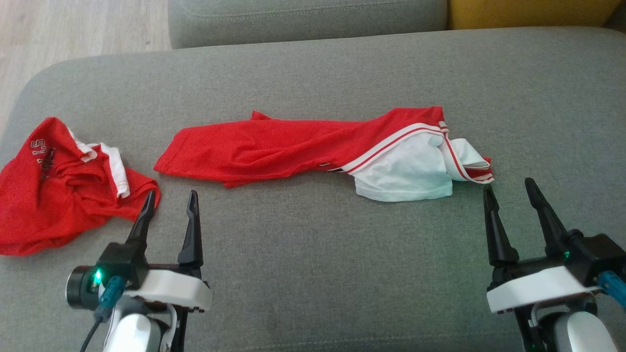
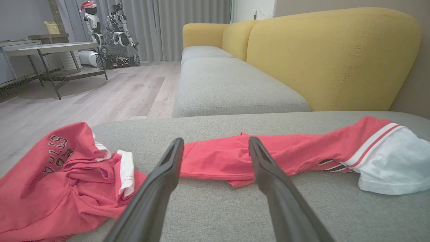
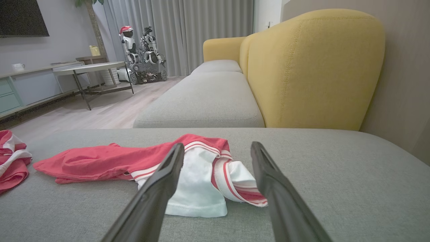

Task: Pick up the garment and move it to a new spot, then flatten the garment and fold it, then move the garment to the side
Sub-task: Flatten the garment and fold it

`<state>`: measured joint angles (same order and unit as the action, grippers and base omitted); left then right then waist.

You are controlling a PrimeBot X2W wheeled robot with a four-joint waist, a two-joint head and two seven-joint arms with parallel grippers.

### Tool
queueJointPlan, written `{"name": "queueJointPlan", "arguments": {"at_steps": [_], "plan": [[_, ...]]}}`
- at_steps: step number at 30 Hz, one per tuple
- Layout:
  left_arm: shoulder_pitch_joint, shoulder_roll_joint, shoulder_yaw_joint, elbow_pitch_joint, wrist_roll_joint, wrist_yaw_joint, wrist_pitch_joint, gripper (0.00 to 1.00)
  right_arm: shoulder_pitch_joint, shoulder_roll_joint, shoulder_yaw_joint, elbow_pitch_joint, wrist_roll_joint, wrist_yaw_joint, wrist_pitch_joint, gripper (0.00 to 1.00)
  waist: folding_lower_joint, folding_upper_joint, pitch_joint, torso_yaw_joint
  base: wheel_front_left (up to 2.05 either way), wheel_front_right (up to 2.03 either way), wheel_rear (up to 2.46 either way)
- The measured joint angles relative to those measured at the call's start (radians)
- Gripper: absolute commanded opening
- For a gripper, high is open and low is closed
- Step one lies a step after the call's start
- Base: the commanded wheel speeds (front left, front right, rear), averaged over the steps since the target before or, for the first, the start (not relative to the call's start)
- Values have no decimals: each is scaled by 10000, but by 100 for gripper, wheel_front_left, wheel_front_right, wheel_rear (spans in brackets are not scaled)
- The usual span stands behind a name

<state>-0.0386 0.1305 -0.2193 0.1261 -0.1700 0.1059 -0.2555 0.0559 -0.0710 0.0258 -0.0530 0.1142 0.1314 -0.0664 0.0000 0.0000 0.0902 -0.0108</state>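
Note:
A long red garment with a white, red-striped end lies rumpled across the middle of the grey cushion; it also shows in the left wrist view and the right wrist view. My left gripper stands open just short of its red left end, with nothing between the fingers. My right gripper is open too, close to the white end, its jaws empty. A second red garment with printed letters lies crumpled at the far left, beside my left fingers.
The cushion's rounded left edge drops to a wooden floor. Another grey seat and a yellow backrest lie beyond. A low table and parked robots stand far off across the room.

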Motion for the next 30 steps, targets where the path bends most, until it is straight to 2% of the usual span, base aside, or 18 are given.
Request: {"name": "queueJointPlan", "arguments": {"at_steps": [19, 26, 30], "plan": [[-12, 140, -151, 94, -100, -2, 196, 100, 8, 176, -33, -153, 0, 0, 54, 100, 0, 0, 88, 22, 0, 0, 0], [-1767, 207, -293, 616, -92, -284, 522, 100, -69, 194, 98, -174, 2, 0, 52, 100, 0, 0, 483, -105, 0, 0, 0], [-3007, 267, -178, 1687, -314, -474, 821, 100, -173, 201, 182, -159, 8, 0, 46, 100, 0, 0, 783, -268, 0, 0, 0]]}}
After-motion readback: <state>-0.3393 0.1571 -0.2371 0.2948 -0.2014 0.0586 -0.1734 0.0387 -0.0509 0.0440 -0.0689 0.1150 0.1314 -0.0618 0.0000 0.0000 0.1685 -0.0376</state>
